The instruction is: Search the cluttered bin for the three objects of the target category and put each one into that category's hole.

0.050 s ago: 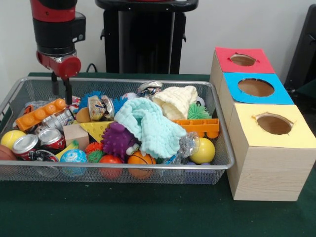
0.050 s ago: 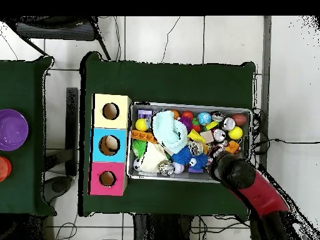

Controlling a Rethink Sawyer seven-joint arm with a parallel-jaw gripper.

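Observation:
My gripper (image 1: 61,97) hangs over the far left corner of the wire bin (image 1: 219,163), its two dark fingers apart and nothing between them. Right below it lie an orange toy brick (image 1: 39,113) and a crushed can (image 1: 58,120). Two red cans (image 1: 51,137) rest nearer the front left. A mint cloth (image 1: 148,123) and a cream cloth (image 1: 175,101) cover the bin's middle. Beside the bin stand three boxes with round holes: red (image 1: 243,59), blue (image 1: 255,87) and yellow (image 1: 274,124). In the overhead view the arm's wrist (image 2: 228,169) hides the gripper.
The bin also holds a purple spiky ball (image 1: 118,139), yellow balls (image 1: 204,150), a small basketball (image 1: 139,159), a yellow wedge (image 1: 96,129), a wooden block (image 1: 75,133) and a second orange brick (image 1: 197,126). A purple plate (image 2: 12,129) sits on a neighbouring table.

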